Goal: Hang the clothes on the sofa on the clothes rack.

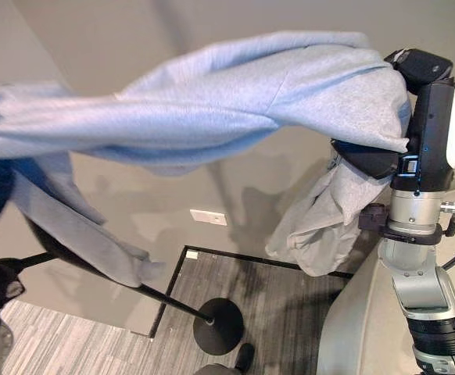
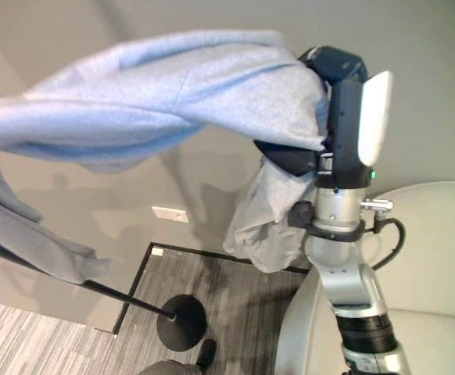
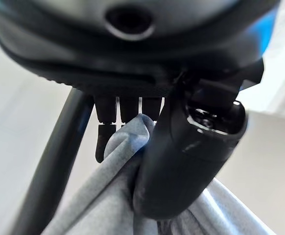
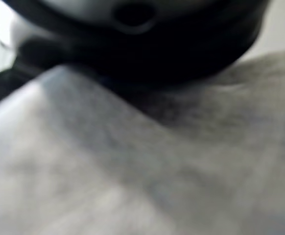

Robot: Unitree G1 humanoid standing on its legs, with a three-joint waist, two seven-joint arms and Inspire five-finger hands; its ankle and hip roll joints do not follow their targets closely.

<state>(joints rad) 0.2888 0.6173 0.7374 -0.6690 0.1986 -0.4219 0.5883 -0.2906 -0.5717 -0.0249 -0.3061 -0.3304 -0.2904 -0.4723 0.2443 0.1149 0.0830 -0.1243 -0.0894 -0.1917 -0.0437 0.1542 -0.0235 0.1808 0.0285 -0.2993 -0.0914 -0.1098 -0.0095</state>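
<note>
Holding a light grey garment [image 1: 212, 101] stretched in the air between both hands, above floor level. The right hand [image 1: 423, 70] is raised high at the right; cloth drapes over and around it, a loose end hanging beside the wrist. The right wrist view shows grey fabric pressed close against the hand, fingers hidden under it, so cannot tell whether they grip. The left hand [image 3: 181, 147] pinches a fold of the garment between thumb and fingers [image 3: 106, 132], with a dark rack pole [image 3: 54, 161] just beside it. The clothes rack [image 1: 220, 324] has a round black base on the floor, its slanted pole running up toward the left end of the cloth. The pale sofa [image 2: 431, 234] sits behind the right arm.

Step in hand, as judged: carrying the garment onto the rack. The next move calls for laying the cloth over the rack, then letting go with the left hand first.
</note>
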